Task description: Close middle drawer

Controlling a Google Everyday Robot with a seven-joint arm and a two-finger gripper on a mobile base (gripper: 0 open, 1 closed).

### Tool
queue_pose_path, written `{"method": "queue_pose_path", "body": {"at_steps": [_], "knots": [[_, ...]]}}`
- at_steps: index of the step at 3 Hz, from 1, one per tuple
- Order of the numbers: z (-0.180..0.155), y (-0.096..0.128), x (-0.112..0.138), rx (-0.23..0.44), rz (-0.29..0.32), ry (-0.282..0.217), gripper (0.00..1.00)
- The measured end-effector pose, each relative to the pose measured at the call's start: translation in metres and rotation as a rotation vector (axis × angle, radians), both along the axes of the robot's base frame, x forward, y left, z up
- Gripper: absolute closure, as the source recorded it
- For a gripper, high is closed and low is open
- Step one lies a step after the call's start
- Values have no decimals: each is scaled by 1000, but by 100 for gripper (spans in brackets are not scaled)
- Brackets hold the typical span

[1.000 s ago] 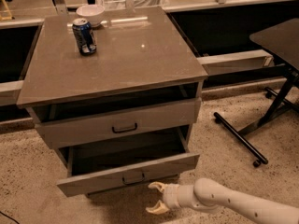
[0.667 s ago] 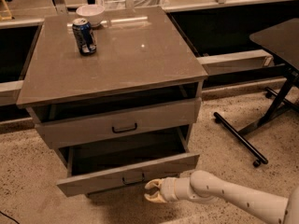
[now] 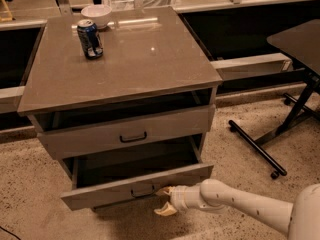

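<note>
The middle drawer (image 3: 107, 190) is pulled well out of the grey cabinet and its dark inside shows. Its plain grey front has a small black bar handle (image 3: 142, 189). My gripper (image 3: 165, 202) is low in front of the cabinet, right of that handle. It is open and empty, with its upper fingertip (image 3: 163, 190) at the drawer front. My white arm (image 3: 240, 204) comes in from the lower right.
The drawer above (image 3: 125, 131) stands slightly open. A blue soda can (image 3: 90, 38) and a white bowl (image 3: 96, 15) sit on the cabinet top (image 3: 150, 59). A dark table with a wheeled black leg frame (image 3: 270, 149) stands at the right on speckled floor.
My gripper has moved forward, from just below the middle drawer's front to against it beside the handle. The drawer has not visibly moved.
</note>
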State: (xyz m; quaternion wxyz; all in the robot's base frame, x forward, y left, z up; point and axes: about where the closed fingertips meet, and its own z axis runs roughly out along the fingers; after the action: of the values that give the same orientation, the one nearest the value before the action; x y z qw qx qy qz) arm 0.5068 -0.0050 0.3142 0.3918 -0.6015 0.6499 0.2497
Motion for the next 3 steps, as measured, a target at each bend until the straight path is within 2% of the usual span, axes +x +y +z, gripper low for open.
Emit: {"method": "queue_pose_path", "body": {"at_steps": [1,2,3], "knots": [[-6,-3,3,-10,-14,0,20],[-8,-7,8,1,-36,-36,0],[-4,-8,11,30,-42,-76,0]]}}
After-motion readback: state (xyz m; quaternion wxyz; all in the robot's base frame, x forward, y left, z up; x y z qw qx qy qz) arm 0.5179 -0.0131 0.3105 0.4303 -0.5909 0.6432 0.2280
